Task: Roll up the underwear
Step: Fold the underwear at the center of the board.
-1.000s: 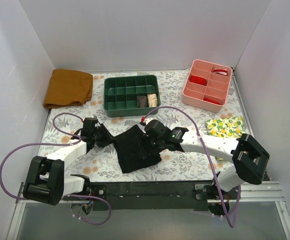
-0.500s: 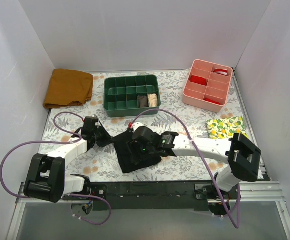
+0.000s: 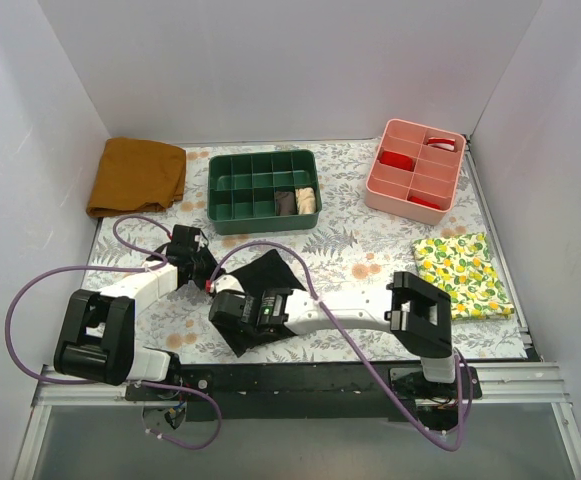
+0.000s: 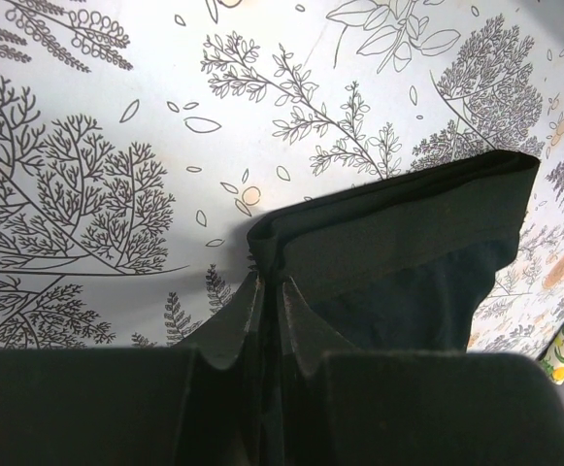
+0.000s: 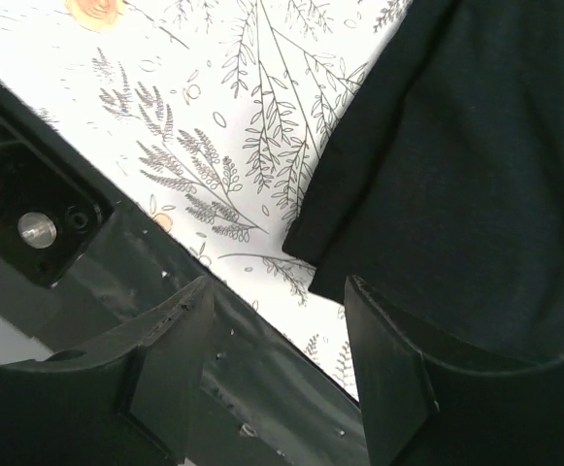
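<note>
Underwear (image 3: pixel 270 275) flat on bench (image 3: pixel 370 215), at 6 o'clock from green tray (image 3: pixel 211 190). Left pincer (image 3: pixel 203 276) closed tight on a doubled band of fabric at the garment's 10 o'clock edge; right pincer (image 3: pixel 232 308) spread wide over the 7 o'clock corner, holding nothing. Judged early in the task: one narrow fold at the gripped edge, most of the cloth lying unrolled, no cylinder formed; rolling across the full width left to do

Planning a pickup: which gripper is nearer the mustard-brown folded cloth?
Left. Left gripper sits front-right of the mustard-brown folded cloth; right gripper is farther, at the black fabric underwear.
</note>
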